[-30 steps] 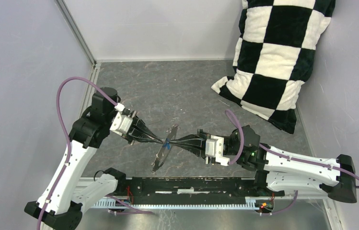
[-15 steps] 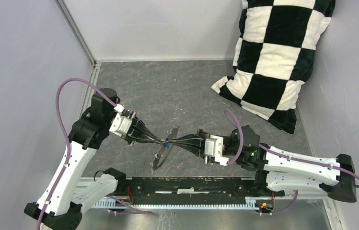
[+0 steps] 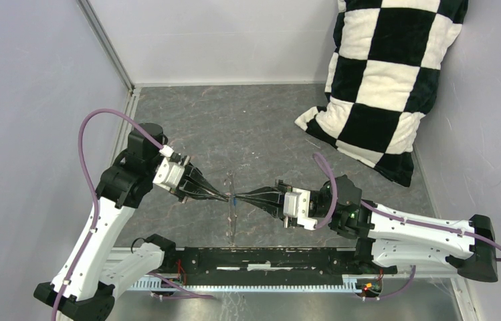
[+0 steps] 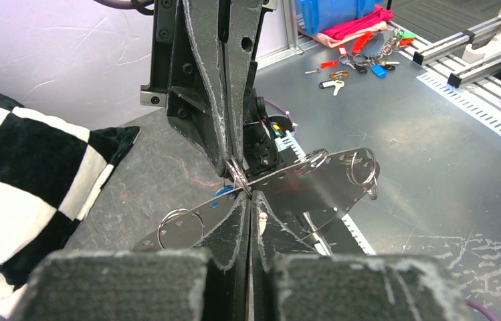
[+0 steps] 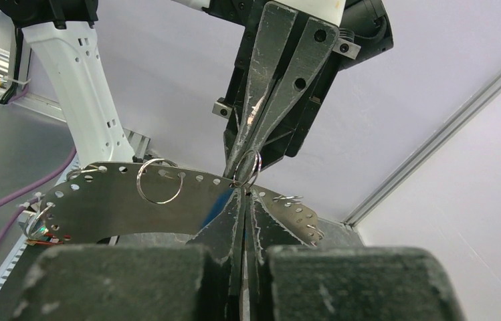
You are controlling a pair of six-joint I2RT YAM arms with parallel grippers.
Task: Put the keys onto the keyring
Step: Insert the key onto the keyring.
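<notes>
Top view: left gripper [image 3: 225,196] and right gripper [image 3: 242,198] met tip to tip against a thin metal plate [image 3: 231,226], which was seen edge-on. The blue key [image 3: 234,199] sat at the meeting point.

Left wrist: both pairs of jaws were pressed together. The key lay just behind the plate's edge, against the right tips.

Right wrist: the left tips appeared to pinch a small keyring [image 5: 251,167] at the plate's rim, and the right ones seemingly pinched the key. The key was not visibly on the ring, so threading was probably still left to do.
</notes>
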